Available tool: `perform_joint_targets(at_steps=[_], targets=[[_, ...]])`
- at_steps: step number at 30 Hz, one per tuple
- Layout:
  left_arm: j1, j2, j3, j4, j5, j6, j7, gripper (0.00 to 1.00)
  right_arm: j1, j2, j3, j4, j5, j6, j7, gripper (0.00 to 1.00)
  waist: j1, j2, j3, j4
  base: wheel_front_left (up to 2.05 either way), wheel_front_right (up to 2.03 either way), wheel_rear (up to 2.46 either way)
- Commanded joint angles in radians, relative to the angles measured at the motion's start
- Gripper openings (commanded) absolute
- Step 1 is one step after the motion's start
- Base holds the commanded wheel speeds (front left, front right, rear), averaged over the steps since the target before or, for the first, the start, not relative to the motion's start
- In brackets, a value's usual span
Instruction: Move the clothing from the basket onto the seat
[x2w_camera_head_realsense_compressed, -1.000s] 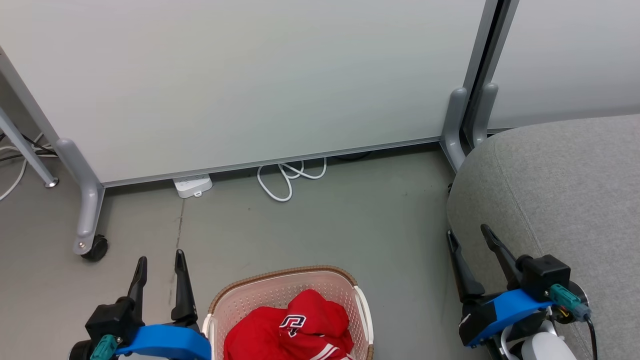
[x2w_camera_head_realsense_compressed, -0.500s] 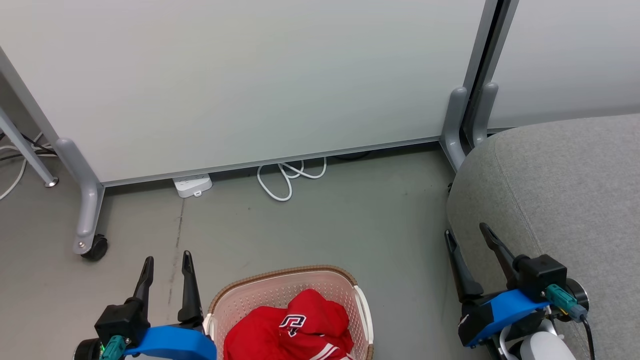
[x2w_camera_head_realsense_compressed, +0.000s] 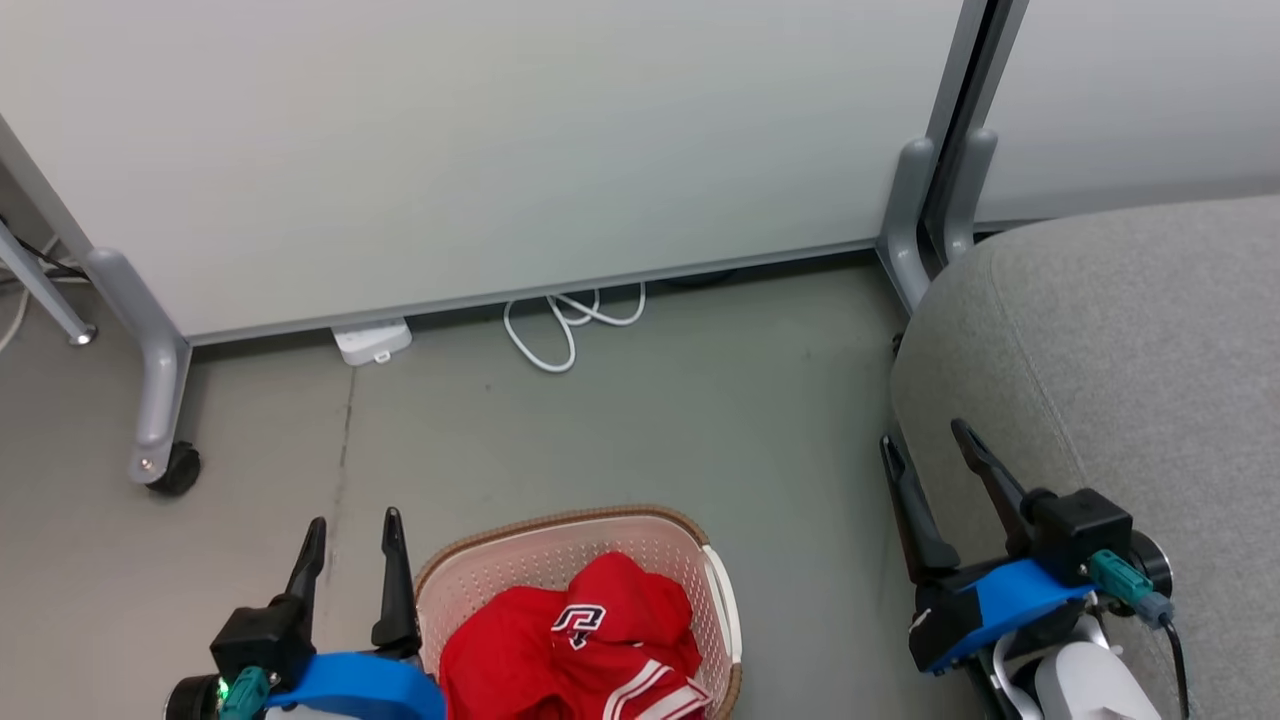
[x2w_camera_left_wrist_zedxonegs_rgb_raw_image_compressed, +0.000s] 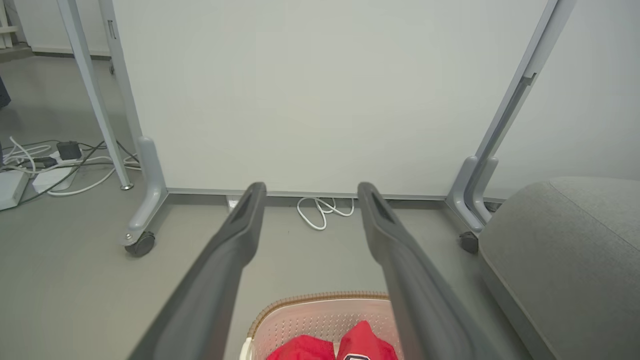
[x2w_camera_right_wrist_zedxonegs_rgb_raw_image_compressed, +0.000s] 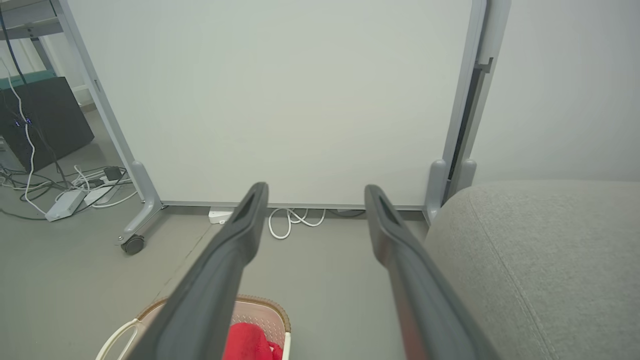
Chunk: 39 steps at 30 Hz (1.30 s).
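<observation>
Red sports clothing with white stripe trim lies heaped in the cream perforated plastic basket on the near floor. Best to drop onto the raised logo fold from above and pinch deep, clear of the brown rim. It looks thin, loose and creased. The left gripper beside the basket and the right gripper by the large grey fabric seat at right both gape, empty.
</observation>
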Motion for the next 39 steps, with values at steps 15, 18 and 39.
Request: perform_joint_targets(at_steps=[15, 18, 39], targets=[[-0.263, 0.020, -0.077, 0.247, -0.002, -0.088, -0.005, 1.00, -0.144, -0.004, 0.016, -0.105, -0.027, 0.000, -0.003, 1.00, 0.0000, 0.0000, 0.367, -0.079, 0.00, 0.00, 0.00], [-0.335, 0.034, -0.103, 0.339, 0.008, -0.095, -0.004, 1.00, -0.173, -0.004, 0.032, -0.120, -0.019, 0.000, -0.013, 1.00, 0.0000, 0.0000, 0.443, -0.101, 0.00, 0.00, 0.00], [-0.672, 0.143, -0.192, 0.774, 0.011, -0.096, 0.034, 1.00, -0.272, -0.004, 0.108, -0.133, 0.057, 0.000, -0.073, 1.00, 0.0000, 0.0000, 0.761, -0.266, 0.00, 0.00, 0.00]])
